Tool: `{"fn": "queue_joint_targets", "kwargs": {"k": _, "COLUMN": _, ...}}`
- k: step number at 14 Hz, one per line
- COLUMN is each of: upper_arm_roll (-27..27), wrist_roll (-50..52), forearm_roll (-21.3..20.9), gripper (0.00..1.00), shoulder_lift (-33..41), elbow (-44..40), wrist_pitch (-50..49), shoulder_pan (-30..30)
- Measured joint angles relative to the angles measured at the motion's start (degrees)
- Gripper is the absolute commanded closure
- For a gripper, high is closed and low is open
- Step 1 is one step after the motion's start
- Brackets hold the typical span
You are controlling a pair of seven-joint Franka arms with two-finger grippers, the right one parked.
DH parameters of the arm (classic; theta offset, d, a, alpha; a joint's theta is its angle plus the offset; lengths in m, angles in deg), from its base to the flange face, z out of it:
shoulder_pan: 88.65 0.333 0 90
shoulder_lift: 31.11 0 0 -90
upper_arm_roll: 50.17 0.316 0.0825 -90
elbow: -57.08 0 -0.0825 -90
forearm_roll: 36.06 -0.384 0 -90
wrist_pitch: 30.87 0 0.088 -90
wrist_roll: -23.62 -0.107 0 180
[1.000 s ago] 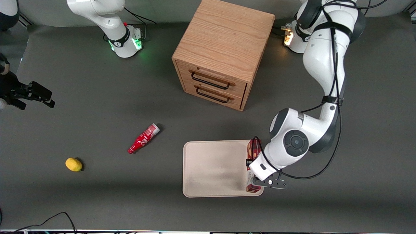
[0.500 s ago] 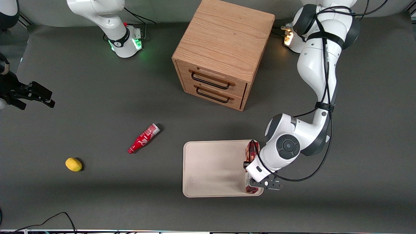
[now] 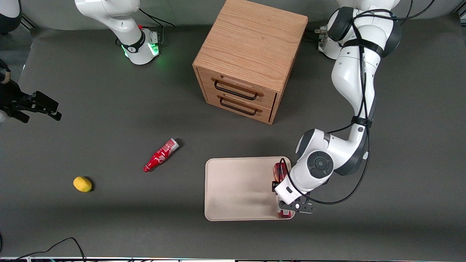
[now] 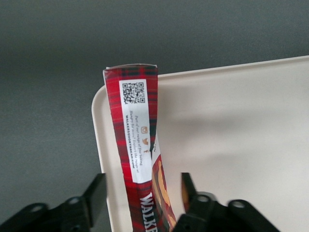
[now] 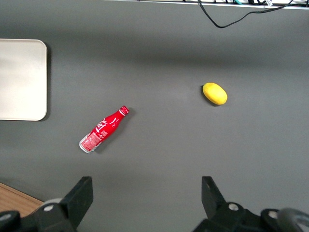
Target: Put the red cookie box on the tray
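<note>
The red cookie box stands on its narrow long side on the cream tray, along the rim at the working arm's end. In the left wrist view the box shows a white label strip with a QR code, and its end reaches the tray's rounded corner. My left gripper is over the middle of the box. The gripper is open, one finger on each side of the box with a gap on both sides. The arm hides the box's middle in the front view.
A wooden two-drawer cabinet stands farther from the front camera than the tray. A small red bottle and a yellow lemon lie on the grey table toward the parked arm's end; both also show in the right wrist view: bottle, lemon.
The left arm's wrist and the box have come down a little. The box now sits just within the rim.
</note>
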Motion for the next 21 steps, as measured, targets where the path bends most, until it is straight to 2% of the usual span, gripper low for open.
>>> {"fn": "queue_joint_targets", "kwargs": {"k": 10, "upper_arm_roll": 0.0, "wrist_roll": 0.0, "forearm_roll": -0.2, "gripper": 0.0, "shoulder_lift": 0.0, "elbow": -0.3, "wrist_pitch": -0.7, "shoulder_pan": -0.2}}
{"fn": "queue_joint_targets", "kwargs": {"k": 13, "upper_arm_roll": 0.2, "wrist_roll": 0.0, "forearm_roll": -0.3, "gripper": 0.0, "shoulder_lift": 1.5, "elbow": -2.7, "wrist_pitch": -9.8, "shoulder_pan": -0.1}}
{"fn": "queue_joint_targets", "kwargs": {"k": 18, "upper_arm_roll": 0.7, "wrist_roll": -3.5, "forearm_roll": -2.4, "gripper": 0.0, "shoulder_lift": 14.2, "elbow": -3.3, "wrist_pitch": -29.6, "shoulder_pan": 1.7}}
{"fn": "queue_joint_targets", "kwargs": {"k": 21, "upper_arm_roll": 0.9, "wrist_roll": -8.2, "forearm_roll": -2.5, "gripper": 0.0, "shoulder_lift": 27.7, "elbow": 9.8, "wrist_pitch": -31.0, "shoulder_pan": 7.0}}
